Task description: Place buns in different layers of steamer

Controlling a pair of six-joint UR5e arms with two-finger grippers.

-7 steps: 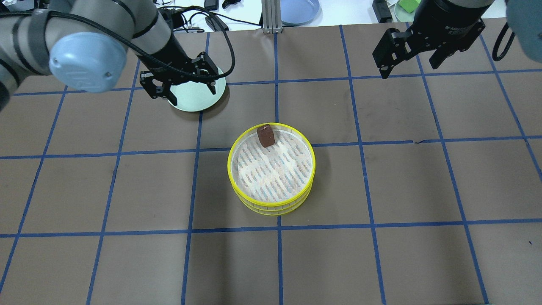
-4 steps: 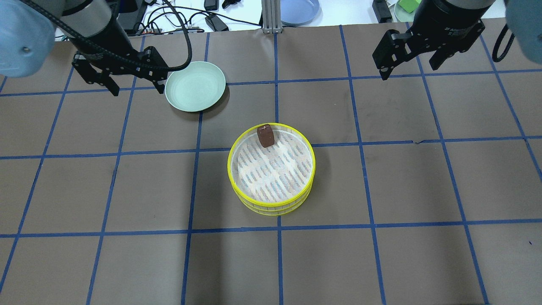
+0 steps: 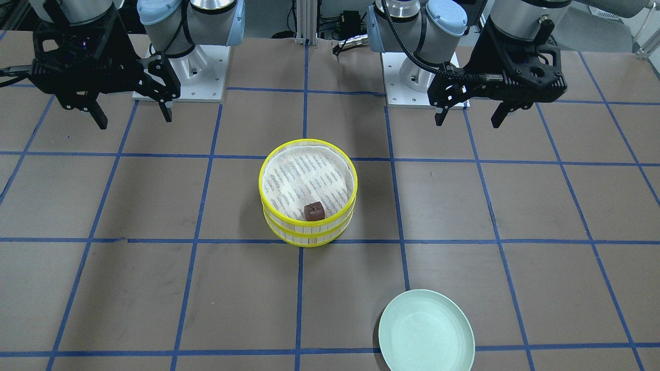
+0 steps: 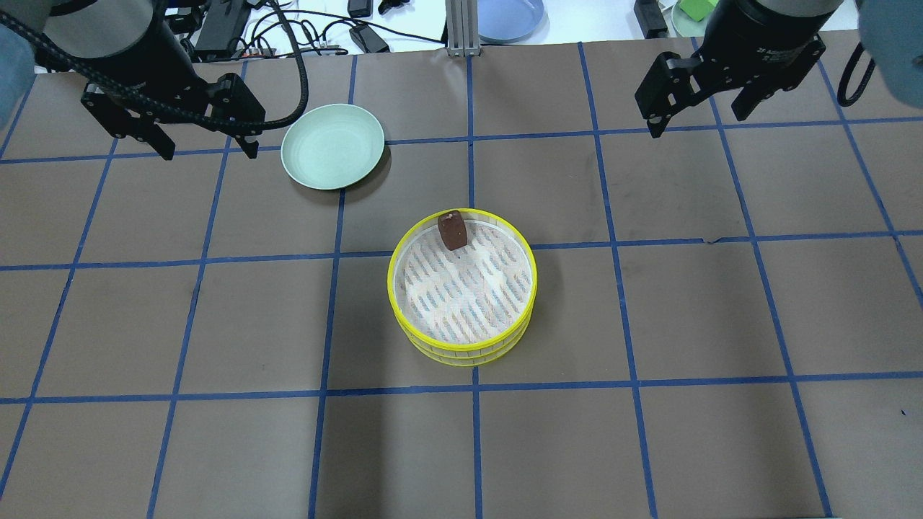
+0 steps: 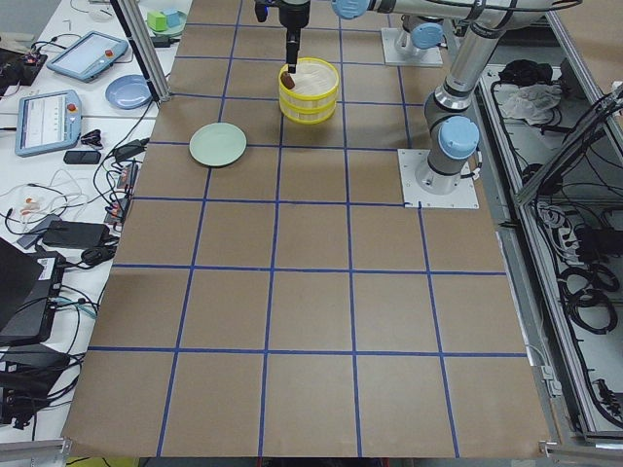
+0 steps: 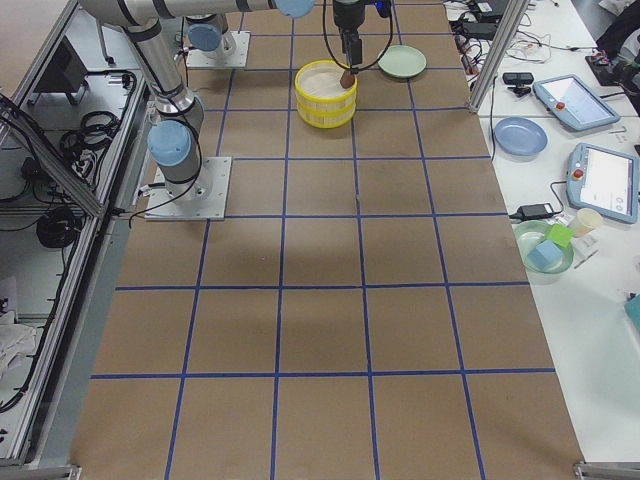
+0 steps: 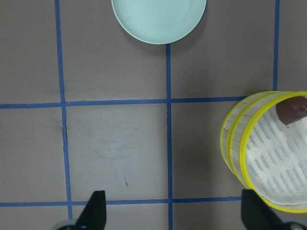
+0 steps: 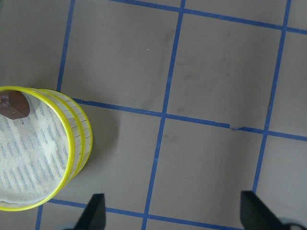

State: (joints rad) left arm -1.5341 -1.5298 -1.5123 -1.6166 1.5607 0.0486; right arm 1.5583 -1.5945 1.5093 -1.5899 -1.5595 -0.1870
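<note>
Two steamer trays are stacked mid-table: the top tray (image 4: 394, 277) sits on the lower tray (image 4: 461, 358). The dark brown bun (image 4: 453, 231) lies in the top tray against its far rim, and also shows in the front view (image 3: 313, 210). The cream bun is hidden. My left gripper (image 4: 209, 148) is open and empty, raised left of the pale green plate (image 4: 332, 146). My right gripper (image 4: 698, 119) is open and empty, raised at the far right. Both wrist views show the stack (image 7: 240, 143) (image 8: 81, 139) from above, off to one side.
The green plate (image 3: 426, 331) holds nothing. A blue plate (image 4: 508, 18), cables and an aluminium post (image 4: 459, 29) stand beyond the table's far edge. The robot bases (image 3: 180, 67) are on my side of the table.
My left gripper has moved left and away from above the green plate, staying open. The right arm, the stack and the brown bun have not moved.
</note>
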